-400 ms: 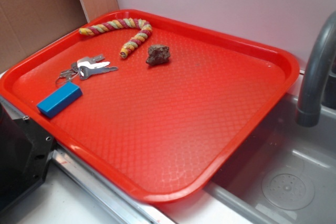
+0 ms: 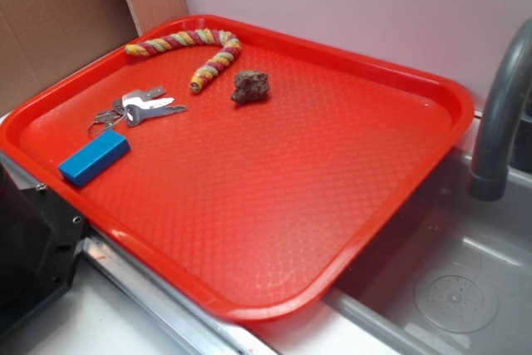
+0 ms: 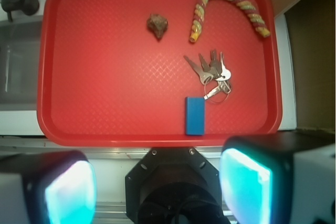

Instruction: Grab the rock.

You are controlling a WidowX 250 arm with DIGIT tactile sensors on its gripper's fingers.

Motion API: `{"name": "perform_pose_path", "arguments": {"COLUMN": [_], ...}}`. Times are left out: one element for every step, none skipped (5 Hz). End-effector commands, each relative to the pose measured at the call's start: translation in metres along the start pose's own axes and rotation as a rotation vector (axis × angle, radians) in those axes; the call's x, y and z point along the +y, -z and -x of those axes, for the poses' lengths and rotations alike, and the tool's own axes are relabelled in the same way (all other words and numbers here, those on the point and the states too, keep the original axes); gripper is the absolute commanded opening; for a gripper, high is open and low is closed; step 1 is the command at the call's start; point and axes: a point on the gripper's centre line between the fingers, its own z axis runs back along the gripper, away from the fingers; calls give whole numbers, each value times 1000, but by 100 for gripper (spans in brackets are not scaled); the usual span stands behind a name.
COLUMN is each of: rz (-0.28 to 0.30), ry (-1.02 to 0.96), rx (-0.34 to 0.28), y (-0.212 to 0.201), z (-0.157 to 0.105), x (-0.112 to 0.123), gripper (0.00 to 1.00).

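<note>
Judging the grab barely begun: hand (image 3: 157, 190) spread wide and empty, high above the near edge of the red tray (image 3: 105, 129), with the rock (image 3: 157, 25) lying untouched well ahead, just left of the rope's (image 3: 197, 22) end, descent and closing yet to come.

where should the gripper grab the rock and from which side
Probably straight down from above, fingers closing across the narrower width of the rock. It lies alone on the flat tray, apart from the rope, so both sides look free. The gripper is open.
</note>
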Motion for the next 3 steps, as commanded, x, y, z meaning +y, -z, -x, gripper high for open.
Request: {"name": "perform_pose_path", "arguments": {"rz": [-12, -5, 19], "ry": [-1, 92, 234], "rx": [-38, -65, -154], "y": [10, 26, 44], "z": [-16, -33, -59], "x": [9, 17, 23], "gripper": [100, 100, 100]}}
